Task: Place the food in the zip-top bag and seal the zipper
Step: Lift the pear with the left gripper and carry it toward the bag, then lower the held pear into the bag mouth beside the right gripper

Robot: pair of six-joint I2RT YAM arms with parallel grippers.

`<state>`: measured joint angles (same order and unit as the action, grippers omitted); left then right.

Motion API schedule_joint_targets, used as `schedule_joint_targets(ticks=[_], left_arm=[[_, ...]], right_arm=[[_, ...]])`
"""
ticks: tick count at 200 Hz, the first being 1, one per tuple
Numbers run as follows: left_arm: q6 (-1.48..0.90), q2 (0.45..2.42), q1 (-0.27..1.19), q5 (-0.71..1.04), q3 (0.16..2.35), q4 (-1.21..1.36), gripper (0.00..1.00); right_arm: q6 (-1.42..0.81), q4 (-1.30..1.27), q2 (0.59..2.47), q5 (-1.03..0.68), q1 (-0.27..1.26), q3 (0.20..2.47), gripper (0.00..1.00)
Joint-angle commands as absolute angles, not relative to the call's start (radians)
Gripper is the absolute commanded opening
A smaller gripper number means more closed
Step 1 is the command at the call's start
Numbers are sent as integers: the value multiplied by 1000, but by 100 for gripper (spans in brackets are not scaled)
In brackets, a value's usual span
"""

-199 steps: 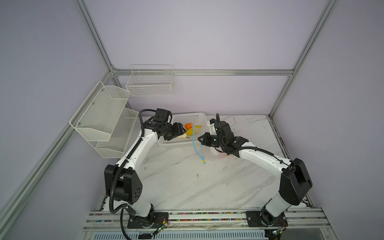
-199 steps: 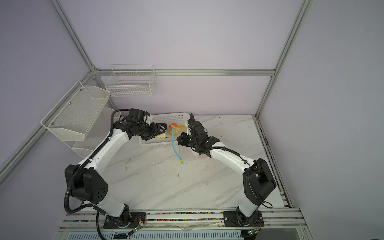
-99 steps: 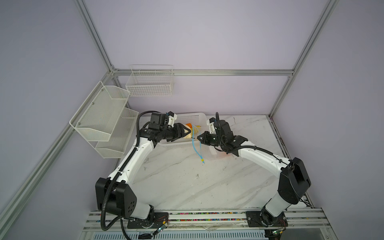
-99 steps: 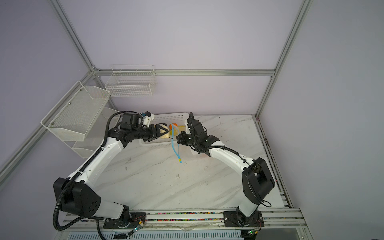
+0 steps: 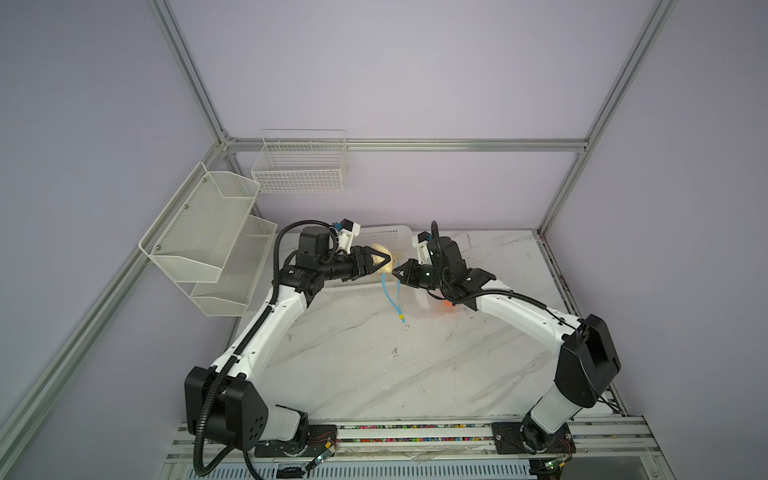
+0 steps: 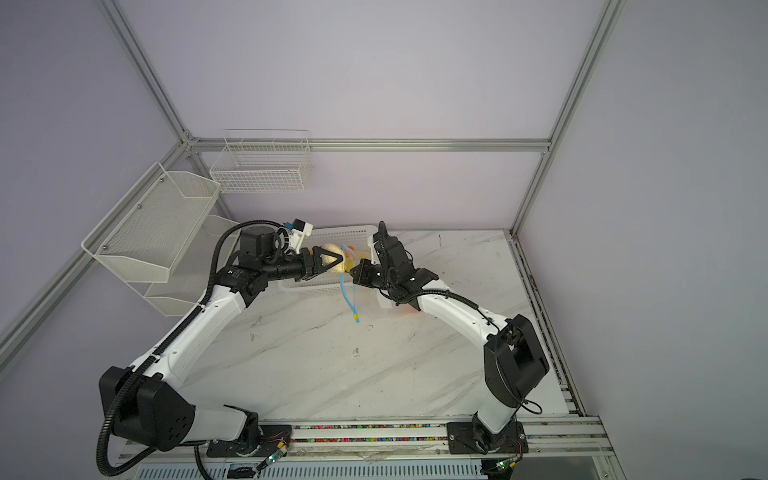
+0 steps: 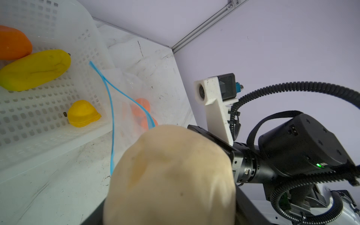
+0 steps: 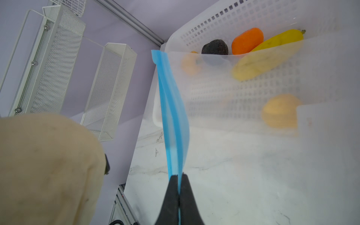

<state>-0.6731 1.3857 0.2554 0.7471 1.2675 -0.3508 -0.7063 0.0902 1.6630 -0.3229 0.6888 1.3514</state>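
Left gripper [image 5: 377,262] holds cream food [image 7: 171,175] — right gripper [image 8: 178,187] pinches zipper [image 8: 172,109]

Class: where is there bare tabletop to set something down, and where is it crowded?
Free: the marble tabletop from the yellow slider to the front edge. Crowded: the back, around the perforated basket and zip-top bag.

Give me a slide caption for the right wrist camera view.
Right gripper shut on the blue zipper of the clear bag; cream toy food close by, fruit basket behind.
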Motion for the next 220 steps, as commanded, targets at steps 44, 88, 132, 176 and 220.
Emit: schedule_joint_targets(ticks=[44,88,132,176,220], left_arm=[[-696,1396,287,829,1211,-219,47],[-702,1403,287,832,1171,-192,45],[-706,1404,287,830,1152,-174,44],[-678,1405,287,801,1124,-191,44],[-661,1405,287,781,1105,-201,43]], right_arm=[[-728,86,1669,-337,684,1394,0],[-727,90,1667,-332,684,1409,0],[-728,90,1661,-334,684,1417,0],[-727,90,1648,-333,684,1423,0],[-730,87,1641,-339,684,1421,0]])
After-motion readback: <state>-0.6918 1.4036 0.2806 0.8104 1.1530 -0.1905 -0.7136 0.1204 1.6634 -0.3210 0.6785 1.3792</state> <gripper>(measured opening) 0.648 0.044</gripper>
